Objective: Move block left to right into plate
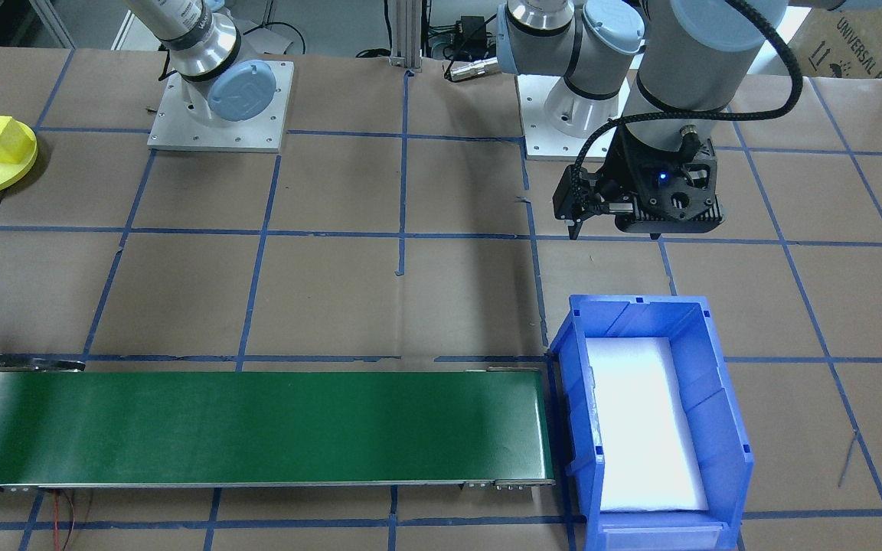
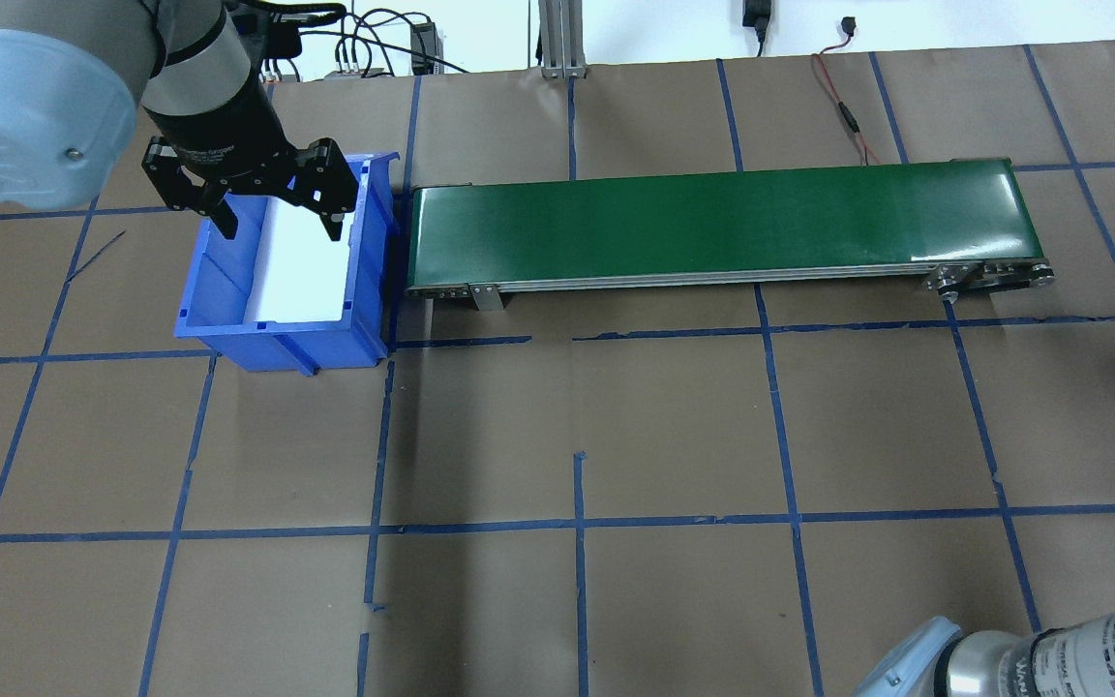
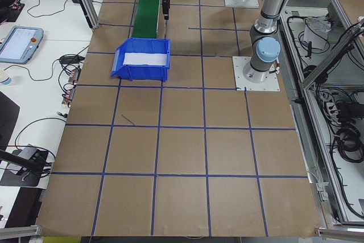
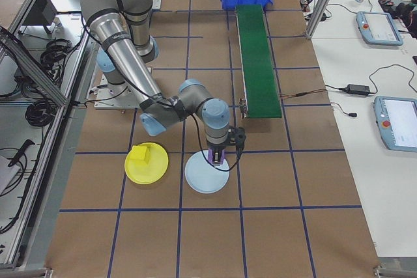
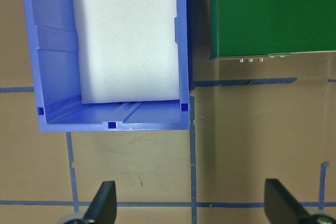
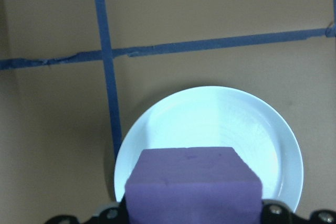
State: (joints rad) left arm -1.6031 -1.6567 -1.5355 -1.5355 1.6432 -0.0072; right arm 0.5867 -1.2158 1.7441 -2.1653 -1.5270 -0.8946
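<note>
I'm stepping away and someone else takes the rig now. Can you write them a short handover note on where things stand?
Right gripper: shut on the purple block, held over the light blue plate; from the right-side view I cannot tell if the block touches the plate yet.
Left gripper: open, holding nothing, hovering by the blue bin, which holds only a white liner.
Green conveyor: bare.
Yellow block already sits on the yellow plate.
Left: lower and release the purple block onto the light blue plate, then retract.
</note>
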